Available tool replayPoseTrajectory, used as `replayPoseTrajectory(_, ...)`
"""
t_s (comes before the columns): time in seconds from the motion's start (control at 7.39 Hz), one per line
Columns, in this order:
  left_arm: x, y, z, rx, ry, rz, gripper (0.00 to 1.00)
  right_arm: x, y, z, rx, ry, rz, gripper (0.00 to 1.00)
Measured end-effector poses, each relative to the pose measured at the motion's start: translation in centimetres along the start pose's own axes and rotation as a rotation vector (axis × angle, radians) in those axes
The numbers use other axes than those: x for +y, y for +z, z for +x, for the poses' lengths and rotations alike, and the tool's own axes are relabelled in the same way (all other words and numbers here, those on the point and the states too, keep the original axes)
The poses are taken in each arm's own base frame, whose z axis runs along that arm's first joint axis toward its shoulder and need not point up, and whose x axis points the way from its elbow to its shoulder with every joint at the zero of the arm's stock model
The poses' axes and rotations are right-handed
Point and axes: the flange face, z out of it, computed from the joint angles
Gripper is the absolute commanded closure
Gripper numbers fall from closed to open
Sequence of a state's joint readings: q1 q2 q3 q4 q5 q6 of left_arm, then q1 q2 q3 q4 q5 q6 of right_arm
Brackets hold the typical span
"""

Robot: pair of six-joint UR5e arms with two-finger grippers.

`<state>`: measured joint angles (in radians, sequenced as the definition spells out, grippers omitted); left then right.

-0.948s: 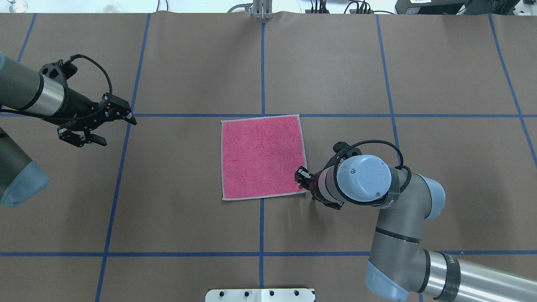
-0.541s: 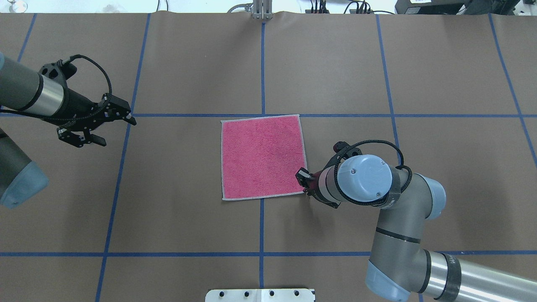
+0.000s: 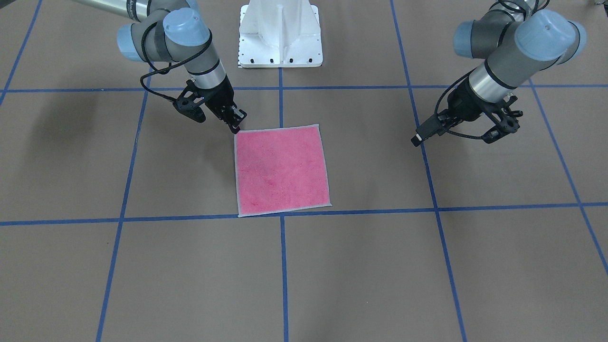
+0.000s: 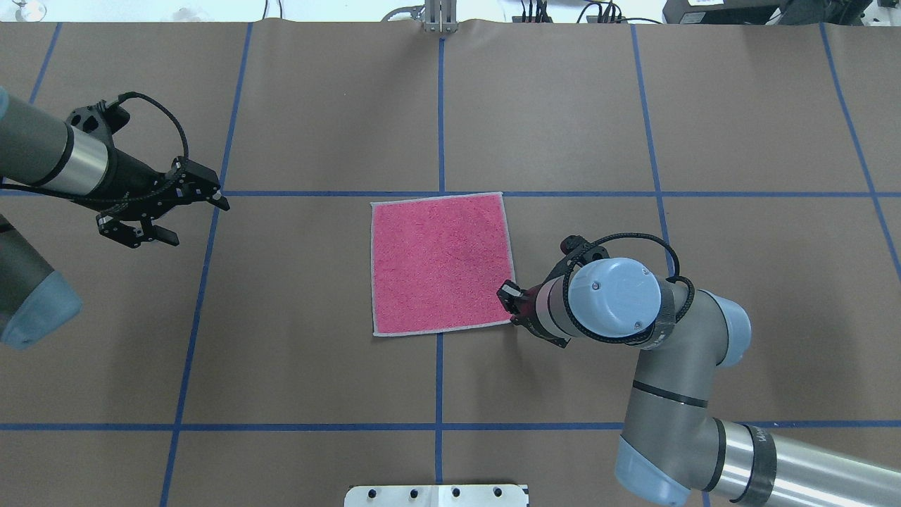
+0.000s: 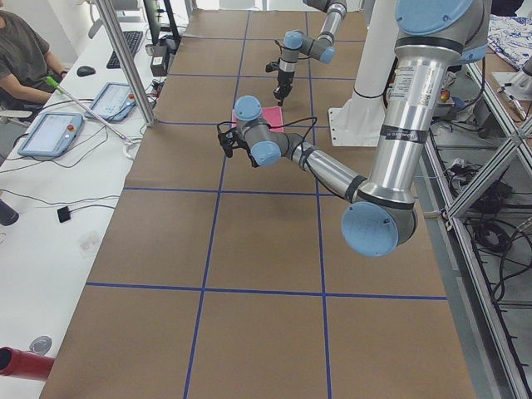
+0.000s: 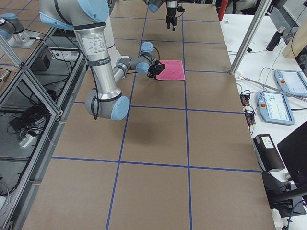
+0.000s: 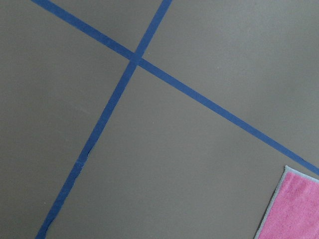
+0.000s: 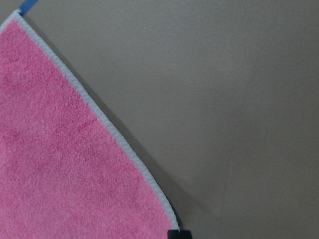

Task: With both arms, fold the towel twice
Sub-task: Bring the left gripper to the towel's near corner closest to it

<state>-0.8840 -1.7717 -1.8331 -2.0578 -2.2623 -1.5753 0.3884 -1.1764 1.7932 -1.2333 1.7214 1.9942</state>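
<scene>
On the left side, the left fingers (image 4: 213,198) hang over the bare bench (image 4: 303,338), well apart from the towel (image 4: 440,262). They are wide open and hold nothing. The towel lies flat in the middle of the bench, pink face up, with its far edge along a blue tape line (image 4: 704,193). At the right, the right fingers (image 4: 506,291) are down at the towel's near right corner. They are closed, but I cannot tell if they hold it.
</scene>
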Motion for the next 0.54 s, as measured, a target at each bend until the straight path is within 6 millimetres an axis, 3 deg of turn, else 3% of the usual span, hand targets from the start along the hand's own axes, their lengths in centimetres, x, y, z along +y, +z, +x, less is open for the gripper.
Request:
replayPoseTrajectory(0.27, 1.1, 0.7, 1.7, 0.014, -0.034, 0.012, 0.00, -0.2, -0.9, 0.0, -0.012, 0.001, -0.003, 1.00)
replayPoseTrajectory(0.54, 5.3, 3.5, 4.4, 0.032, -0.078, 0.056, 0.00, -0.2, -1.5, 0.1, -0.019, 0.000, -0.007, 1.00)
